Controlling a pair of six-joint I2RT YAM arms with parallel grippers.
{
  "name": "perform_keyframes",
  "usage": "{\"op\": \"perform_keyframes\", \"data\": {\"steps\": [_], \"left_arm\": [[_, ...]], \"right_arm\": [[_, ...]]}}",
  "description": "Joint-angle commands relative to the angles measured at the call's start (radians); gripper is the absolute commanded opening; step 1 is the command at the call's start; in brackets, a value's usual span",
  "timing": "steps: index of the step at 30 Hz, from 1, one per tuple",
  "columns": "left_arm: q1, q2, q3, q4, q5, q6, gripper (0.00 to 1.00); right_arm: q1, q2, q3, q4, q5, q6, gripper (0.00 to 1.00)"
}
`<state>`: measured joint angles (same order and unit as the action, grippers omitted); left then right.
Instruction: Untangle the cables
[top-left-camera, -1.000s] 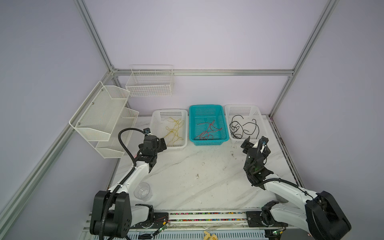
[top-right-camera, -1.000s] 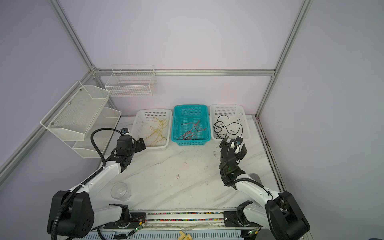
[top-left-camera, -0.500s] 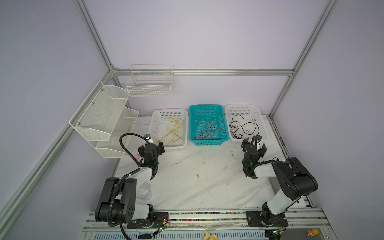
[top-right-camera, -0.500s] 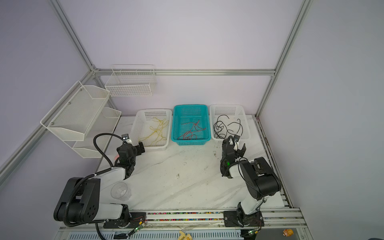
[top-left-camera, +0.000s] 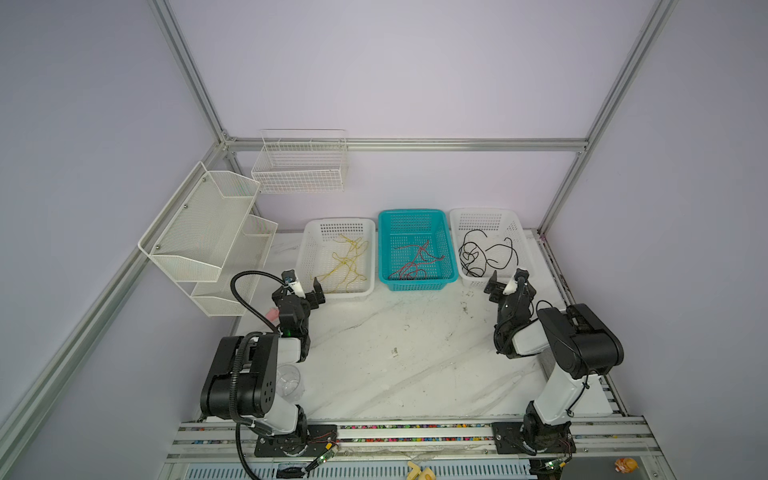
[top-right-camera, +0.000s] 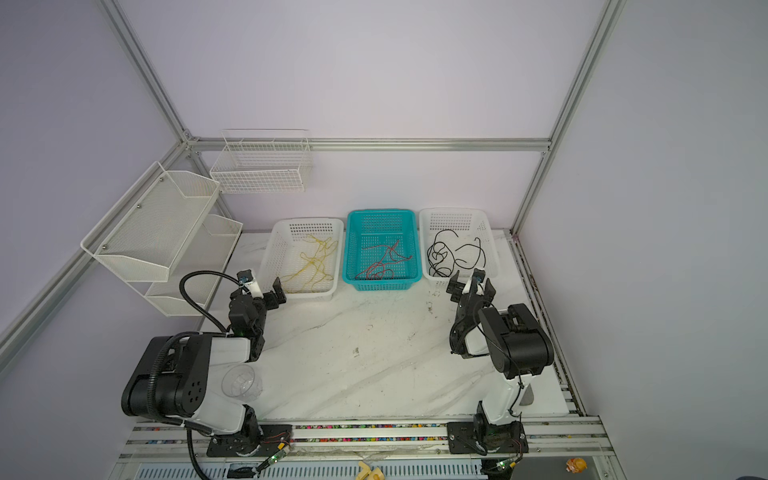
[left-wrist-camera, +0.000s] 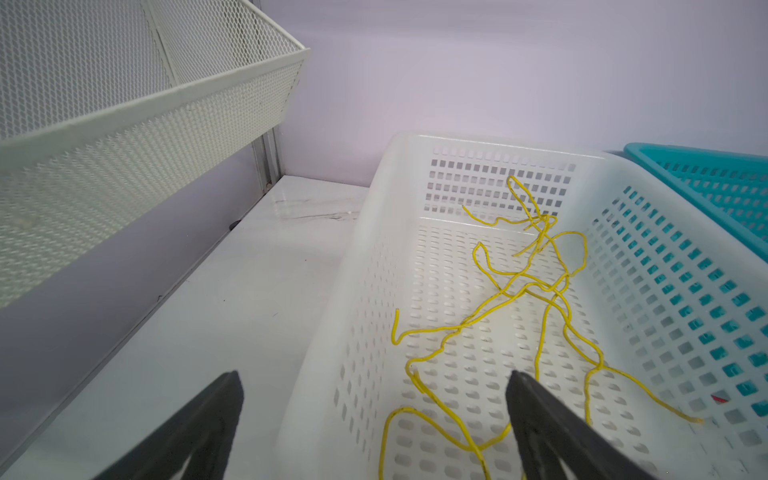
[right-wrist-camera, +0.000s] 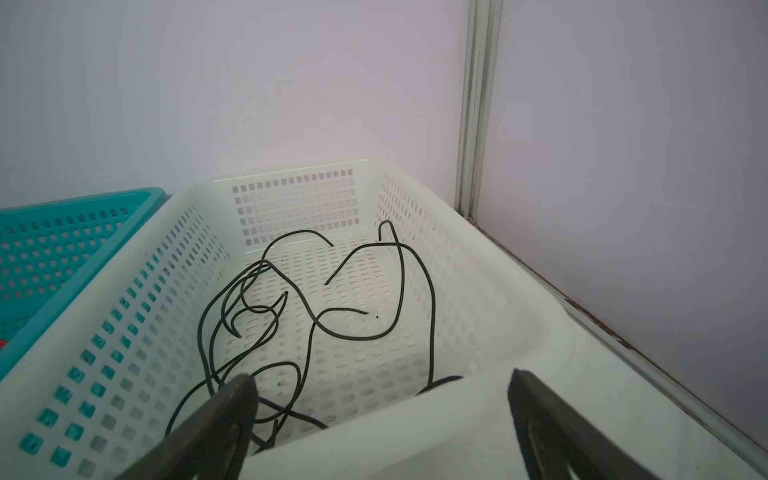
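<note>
Snagging is threatening: thin yellow cables (left-wrist-camera: 533, 286), red cables (top-left-camera: 413, 266) and black cables (right-wrist-camera: 259, 309) are lying sorted in three perforated plastic baskets (top-left-camera: 413, 226). The left hand (top-left-camera: 304, 283) and right hand (top-left-camera: 507, 282), both gaping wide and empty, are hovering beside the rims, where a fingertip could be hooking a loop.

Three baskets (top-left-camera: 413, 212), three cable bundles (top-left-camera: 468, 259), two racks (top-left-camera: 199, 224), perhaps one cup (top-left-camera: 288, 380).
</note>
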<state>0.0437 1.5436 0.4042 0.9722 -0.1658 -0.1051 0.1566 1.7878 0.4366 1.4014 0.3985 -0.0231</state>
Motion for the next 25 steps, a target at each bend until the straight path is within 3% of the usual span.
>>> {"op": "perform_keyframes", "data": {"steps": [1, 25], "left_arm": [[0.002, 0.024, -0.046, 0.01, 0.045, 0.066, 1.0], [-0.001, 0.024, -0.043, 0.0, 0.042, 0.071, 1.0]], "right_arm": [[-0.008, 0.004, 0.01, 0.003, -0.011, -0.008, 0.97], [-0.009, 0.002, 0.012, -0.01, -0.016, 0.001, 0.97]]}}
